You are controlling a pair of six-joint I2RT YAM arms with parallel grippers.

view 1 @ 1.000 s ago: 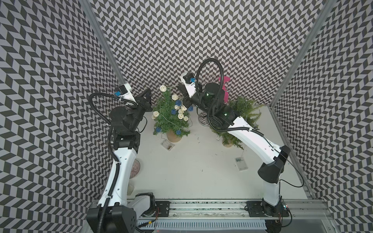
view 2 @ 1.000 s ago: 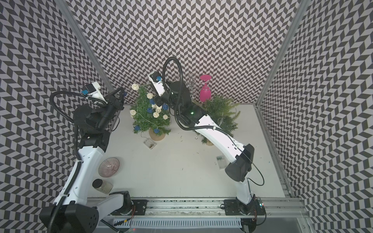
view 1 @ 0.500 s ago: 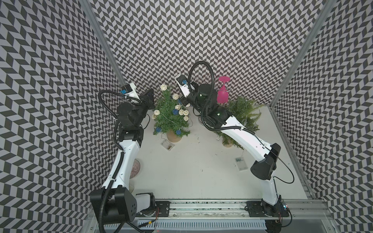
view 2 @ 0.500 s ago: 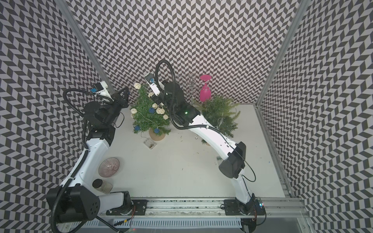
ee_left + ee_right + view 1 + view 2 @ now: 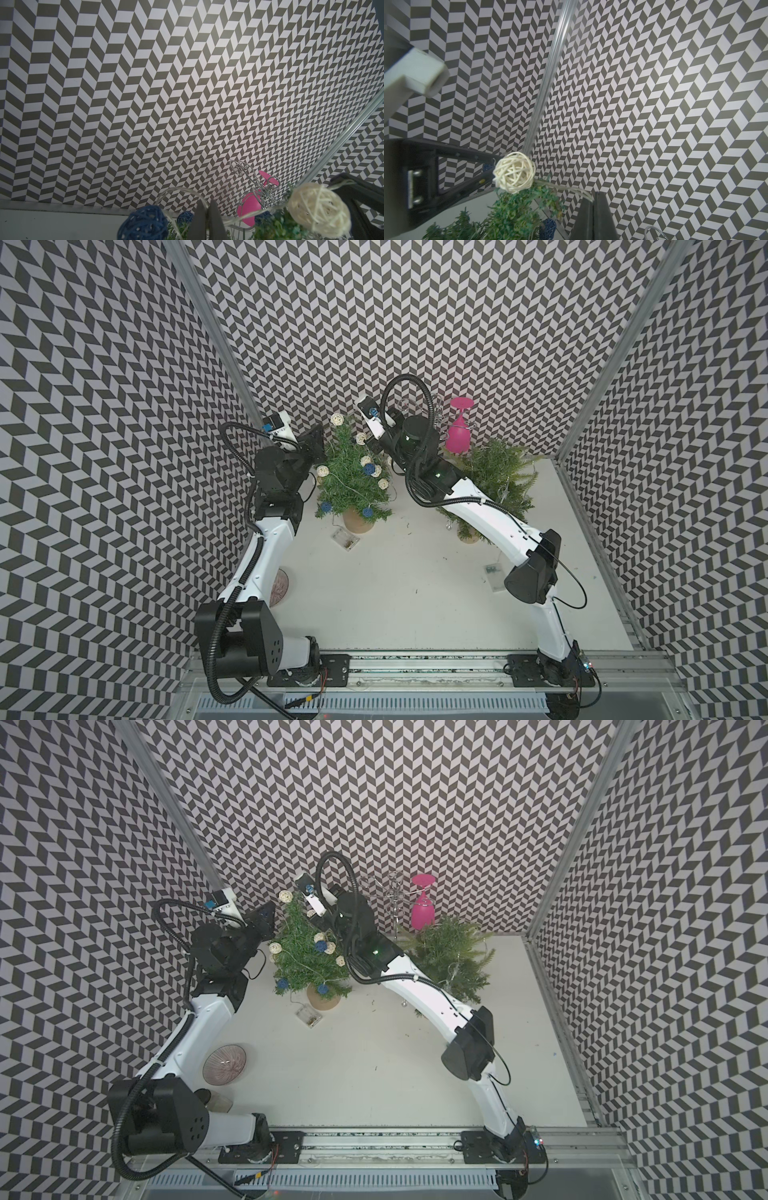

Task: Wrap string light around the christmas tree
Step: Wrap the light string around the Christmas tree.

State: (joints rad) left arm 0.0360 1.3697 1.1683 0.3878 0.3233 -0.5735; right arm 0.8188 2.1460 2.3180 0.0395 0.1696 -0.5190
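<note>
Both arms have closed in on the treetop since a second ago, the left swinging in from the side wall and the right wrist sliding back over the crown. Your right gripper (image 5: 592, 197) is pressed shut with thin wire running into the seam at its tips. The left gripper (image 5: 206, 202) is also shut, and the wire appears pinched there as well. What you hold is the string light (image 5: 383, 484), a clear wire strung with cream and blue wicker balls. One cream ball (image 5: 515, 172) sits at the very tip of the small green artificial christmas tree (image 5: 353, 485) in its tan pot. Lower laps already drape the branches, and the clear battery box (image 5: 345, 539) lies just beside the pot. You seem to be on the top turn. Next, let one grip go so the other can carry the strand round the crown, keeping the pull gentle or the tree may tip.
</note>
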